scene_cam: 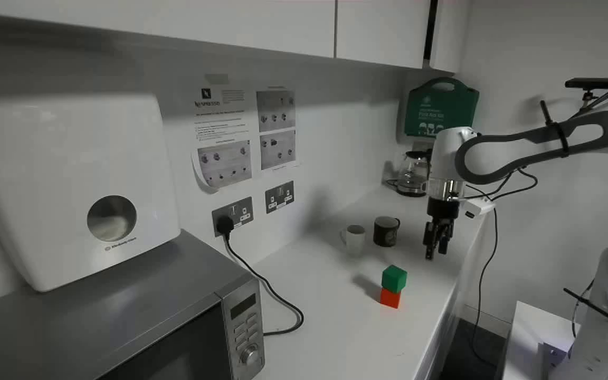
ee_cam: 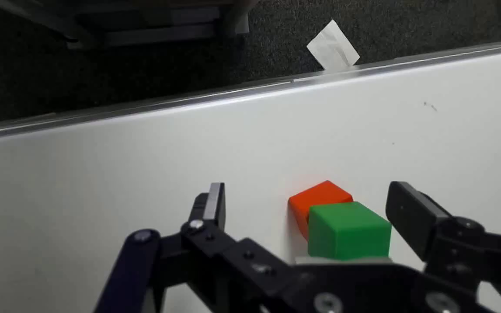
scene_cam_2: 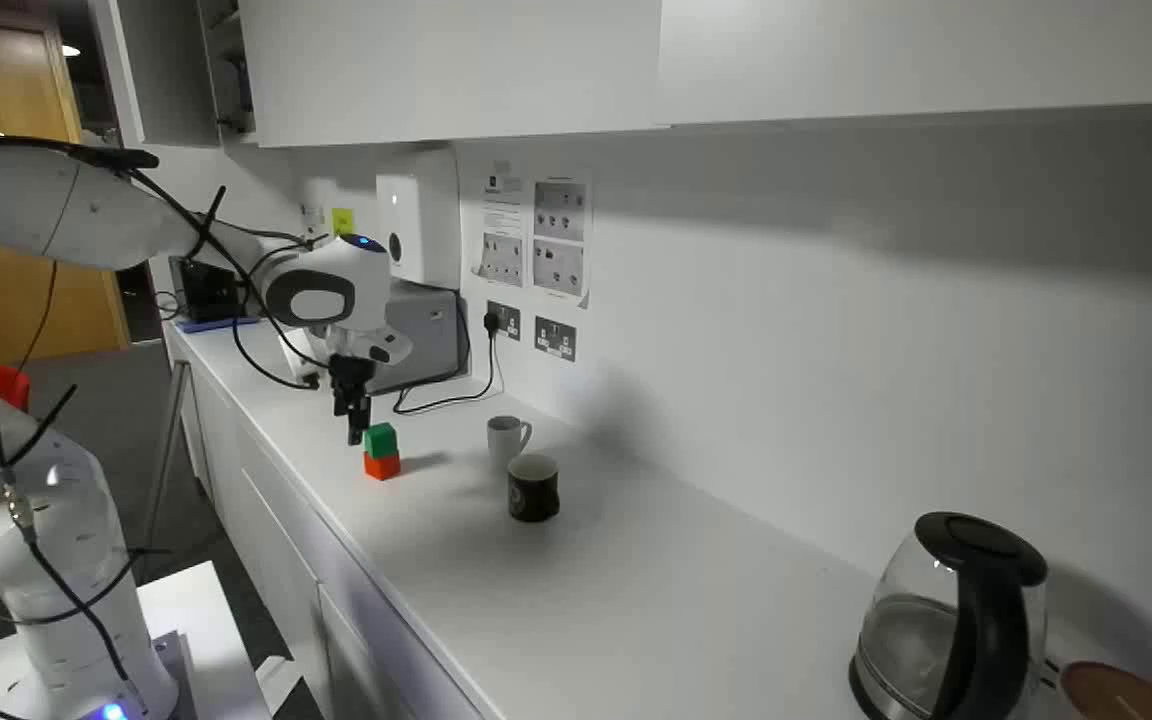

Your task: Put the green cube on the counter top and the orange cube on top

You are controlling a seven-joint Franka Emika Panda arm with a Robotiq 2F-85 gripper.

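Note:
The green cube (scene_cam: 394,278) sits on top of the orange cube (scene_cam: 390,298), which rests on the white counter top (scene_cam: 335,343). The same stack shows in an exterior view as a green cube (scene_cam_2: 380,441) over an orange cube (scene_cam_2: 382,466). My gripper (scene_cam: 436,252) is open and empty, pointing down above the counter near the stack; it also shows there (scene_cam_2: 354,425). In the wrist view, the green cube (ee_cam: 349,230) and the partly covered orange cube (ee_cam: 322,194) appear between the spread fingers of the gripper (ee_cam: 309,202), nearer the right finger. No finger visibly grips either cube.
A white mug (scene_cam: 355,240) and a dark mug (scene_cam: 386,232) stand beyond the stack. A grey microwave (scene_cam: 251,327) with a looped cable (scene_cam: 288,303) stands at one end, a kettle (scene_cam_2: 956,620) at the other. Wall cabinets (scene_cam_2: 456,70) overhang the counter. The counter's front edge (ee_cam: 215,102) is near the cubes.

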